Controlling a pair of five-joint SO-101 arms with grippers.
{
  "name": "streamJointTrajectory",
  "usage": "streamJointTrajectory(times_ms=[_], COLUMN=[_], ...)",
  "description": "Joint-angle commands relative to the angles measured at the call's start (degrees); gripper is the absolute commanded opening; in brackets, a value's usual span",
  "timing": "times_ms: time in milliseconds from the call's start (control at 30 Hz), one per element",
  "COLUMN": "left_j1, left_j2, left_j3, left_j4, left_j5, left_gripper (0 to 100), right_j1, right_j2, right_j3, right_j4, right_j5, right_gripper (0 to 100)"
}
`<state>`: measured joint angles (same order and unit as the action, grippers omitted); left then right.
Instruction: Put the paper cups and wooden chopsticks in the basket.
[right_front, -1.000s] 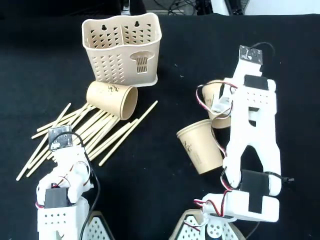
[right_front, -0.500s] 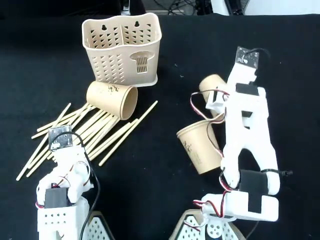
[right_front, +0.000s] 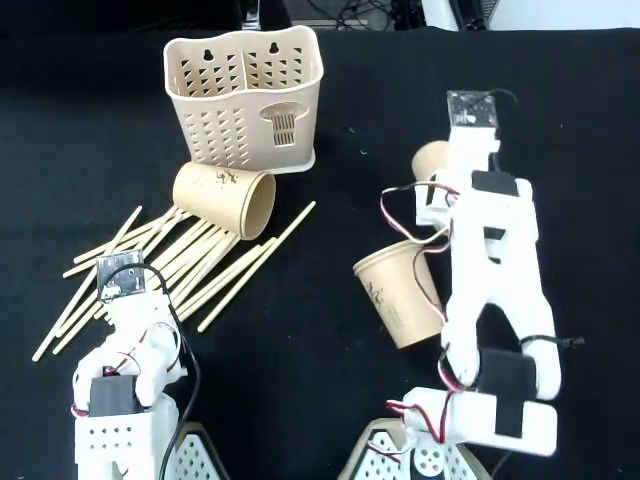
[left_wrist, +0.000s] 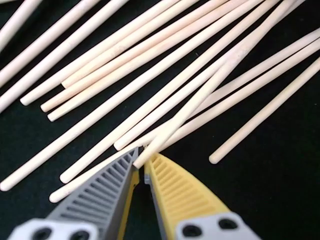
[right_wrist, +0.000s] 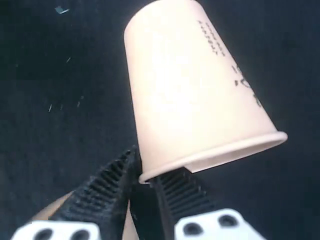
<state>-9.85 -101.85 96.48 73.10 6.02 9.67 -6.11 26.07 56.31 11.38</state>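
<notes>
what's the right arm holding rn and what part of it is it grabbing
A paper cup, pinched at the rim of its open end between the fingers of the right gripper.

Robotics lab bench: black cloth-covered table, two white arms mounted at near edge, cable tangle behind.

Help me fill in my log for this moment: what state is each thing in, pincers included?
basket: upright, nothing seen inside.
cup by the basket: on its side, touching the chopsticks.
second cup: on its side, free.
third cup: pinched at its rim.
chopsticks: loose, lying flat and scattered.
right pincer: shut on the third cup.
left pincer: shut, tips at a chopstick's end.
</notes>
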Motion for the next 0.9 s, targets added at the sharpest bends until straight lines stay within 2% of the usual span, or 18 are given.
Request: streamJointTrajectory(times_ms=[0,200,400,633,767,867], left_j1=[0.7,0.7,0.6,0.6,0.5,0.6], left_j2=[-0.4,-0.4,-0.4,-0.4,-0.4,-0.4], left_j3=[0.9,0.9,0.9,0.9,0.9,0.9], left_j4=[-1.2,-1.2,-1.2,-1.2,-1.2,-1.2], left_j5=[0.4,0.4,0.4,0.4,0.4,0.4], left_gripper=[3,3,3,3,3,3], right_j1=[-0.3,0.3,7.8,16.1,18.7,21.5], right_j2=[-6.3,-8.4,1.8,16.9,18.0,17.1], right_j3=[-6.3,-24.9,-44.0,-56.2,-57.5,-57.5], right_j4=[8.0,28.5,42.5,44.7,44.8,44.8], right_j5=[9.8,26.8,39.7,49.0,56.2,58.2], right_gripper=[1.2,1.2,1.2,1.2,1.2,1.2])
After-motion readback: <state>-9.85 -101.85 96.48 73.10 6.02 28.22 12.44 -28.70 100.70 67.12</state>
